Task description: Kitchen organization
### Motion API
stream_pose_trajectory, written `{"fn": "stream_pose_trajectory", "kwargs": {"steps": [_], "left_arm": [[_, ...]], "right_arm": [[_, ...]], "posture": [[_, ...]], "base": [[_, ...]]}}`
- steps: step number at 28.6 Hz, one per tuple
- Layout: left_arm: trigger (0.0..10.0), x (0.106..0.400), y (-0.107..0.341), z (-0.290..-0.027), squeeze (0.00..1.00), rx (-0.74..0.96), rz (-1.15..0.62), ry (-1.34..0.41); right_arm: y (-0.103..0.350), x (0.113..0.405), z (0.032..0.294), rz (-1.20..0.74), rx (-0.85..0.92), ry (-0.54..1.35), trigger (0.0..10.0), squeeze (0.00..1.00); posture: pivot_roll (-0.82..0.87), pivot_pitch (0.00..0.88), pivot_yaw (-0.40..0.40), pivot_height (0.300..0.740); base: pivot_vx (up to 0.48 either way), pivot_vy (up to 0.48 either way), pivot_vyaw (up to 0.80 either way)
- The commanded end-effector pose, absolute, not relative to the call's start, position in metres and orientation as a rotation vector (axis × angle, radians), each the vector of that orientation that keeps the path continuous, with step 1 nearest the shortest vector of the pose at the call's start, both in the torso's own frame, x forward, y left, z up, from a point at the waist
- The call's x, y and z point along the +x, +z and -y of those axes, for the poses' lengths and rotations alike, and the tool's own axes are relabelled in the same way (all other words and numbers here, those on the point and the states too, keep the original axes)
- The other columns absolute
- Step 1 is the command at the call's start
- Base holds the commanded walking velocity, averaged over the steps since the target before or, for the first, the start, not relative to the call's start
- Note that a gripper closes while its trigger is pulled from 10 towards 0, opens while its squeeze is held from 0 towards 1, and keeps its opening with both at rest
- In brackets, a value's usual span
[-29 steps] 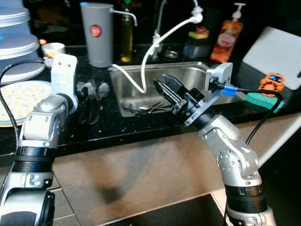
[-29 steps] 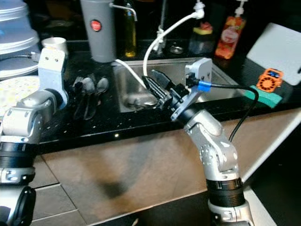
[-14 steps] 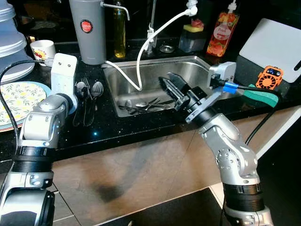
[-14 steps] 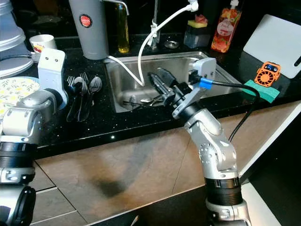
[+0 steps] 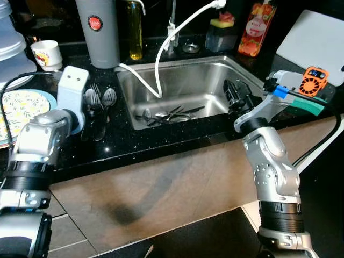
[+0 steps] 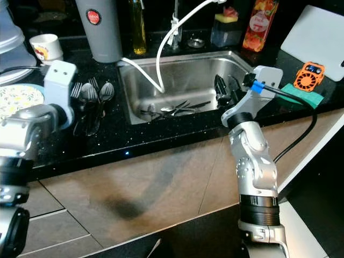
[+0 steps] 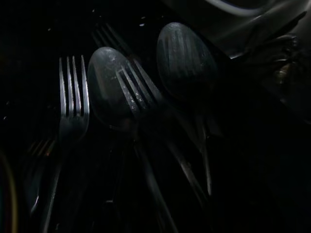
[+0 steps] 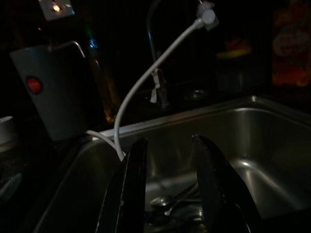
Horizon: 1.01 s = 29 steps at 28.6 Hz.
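Several forks and spoons [image 5: 166, 114] lie in a heap on the floor of the steel sink [image 5: 209, 80]. A second bunch of cutlery [image 5: 102, 99] rests on the black counter left of the sink; the left wrist view shows several forks [image 7: 70, 104] and two spoons [image 7: 187, 60] close up. My left gripper [image 5: 94, 117] hovers right over that bunch. My right gripper [image 5: 236, 94] is open and empty at the sink's right rim, above the basin, its two fingers [image 8: 133, 184] pointing across the sink.
A white hose [image 5: 172, 37] loops from the tap into the sink. Behind stand a grey jug [image 5: 98, 29], oil bottle [image 5: 134, 29] and orange soap bottle [image 5: 257, 29]. A patterned plate [image 5: 16, 110] and cup [image 5: 43, 54] sit left; a white board [image 5: 317, 40] and orange gadget [image 5: 313, 80] right.
My right gripper has swung from above the middle of the sink to its right rim. The camera has shifted too. The left arm stays over the counter cutlery.
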<state>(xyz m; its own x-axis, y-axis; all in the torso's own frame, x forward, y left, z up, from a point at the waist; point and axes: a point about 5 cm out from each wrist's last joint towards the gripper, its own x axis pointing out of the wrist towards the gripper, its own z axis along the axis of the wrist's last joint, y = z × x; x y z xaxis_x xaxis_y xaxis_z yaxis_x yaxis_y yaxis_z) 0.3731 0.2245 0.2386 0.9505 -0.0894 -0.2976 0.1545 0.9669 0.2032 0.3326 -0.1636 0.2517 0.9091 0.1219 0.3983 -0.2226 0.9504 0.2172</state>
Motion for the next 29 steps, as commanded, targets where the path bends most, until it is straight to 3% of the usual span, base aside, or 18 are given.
{"fn": "stream_pose_trajectory", "kwargs": {"steps": [1,9,10,13,15,16,18,22,26,27,28,29], "left_arm": [[10.0,0.383,0.237,-0.219,0.0,0.245,-0.297,-0.103],[9.9,0.394,0.227,-0.212,0.0,0.227,-0.351,-0.061],[8.8,0.393,0.225,-0.213,0.0,0.216,-0.363,-0.057],[9.5,0.389,0.224,-0.216,0.0,0.202,-0.364,-0.047],[8.4,0.389,0.225,-0.216,0.0,0.207,-0.345,-0.037],[4.6,0.388,0.225,-0.216,0.0,0.197,-0.341,-0.041],[0.0,0.388,0.225,-0.217,0.0,0.188,-0.325,-0.014],[0.0,0.389,0.232,-0.217,0.0,0.183,-0.278,0.003],[0.0,0.387,0.273,-0.216,0.0,0.225,-0.046,0.043],[4.2,0.382,0.295,-0.211,0.0,0.251,0.078,0.037],[10.0,0.379,0.309,-0.209,0.0,0.262,0.151,0.042],[10.0,0.377,0.322,-0.205,0.0,0.264,0.206,0.036]], "right_arm": [[0.252,0.332,0.164,0.406,0.263,0.175,10.0,0.0],[0.258,0.328,0.152,0.434,0.259,0.221,10.0,0.0],[0.258,0.328,0.152,0.435,0.259,0.221,10.0,0.0],[0.258,0.326,0.154,0.435,0.257,0.215,10.0,0.0],[0.257,0.325,0.156,0.432,0.255,0.21,10.0,0.0],[0.256,0.325,0.157,0.43,0.255,0.208,10.0,0.0],[0.256,0.327,0.156,0.425,0.258,0.215,10.0,0.0],[0.257,0.329,0.154,0.426,0.26,0.227,10.0,0.0],[0.259,0.331,0.15,0.428,0.263,0.243,10.0,0.0],[0.259,0.331,0.15,0.426,0.264,0.248,10.0,0.0],[0.259,0.331,0.149,0.425,0.264,0.249,10.0,0.0],[0.259,0.331,0.149,0.425,0.264,0.249,10.0,0.0]], "posture": [[0.14,0.103,-0.024,0.74],[0.11,0.121,0.002,0.74],[0.11,0.121,0.002,0.74],[0.11,0.12,0.005,0.74],[0.11,0.119,-0.004,0.74],[0.11,0.119,-0.004,0.74],[0.12,0.114,-0.015,0.74],[0.12,0.113,-0.022,0.74],[0.13,0.11,-0.031,0.74],[0.13,0.11,-0.031,0.74],[0.13,0.109,-0.033,0.74],[0.13,0.109,-0.033,0.74]], "base": [[0.0,0.0,0.0],[0.0,0.0,0.0],[0.0,0.0,0.0],[0.0,0.0,0.0],[0.0,0.0,0.0],[0.0,0.0,0.0],[0.0,0.0,0.0],[0.0,0.0,0.0],[0.0,0.0,0.0],[0.0,0.0,0.0],[0.0,0.0,0.0],[0.0,0.0,0.0]]}}
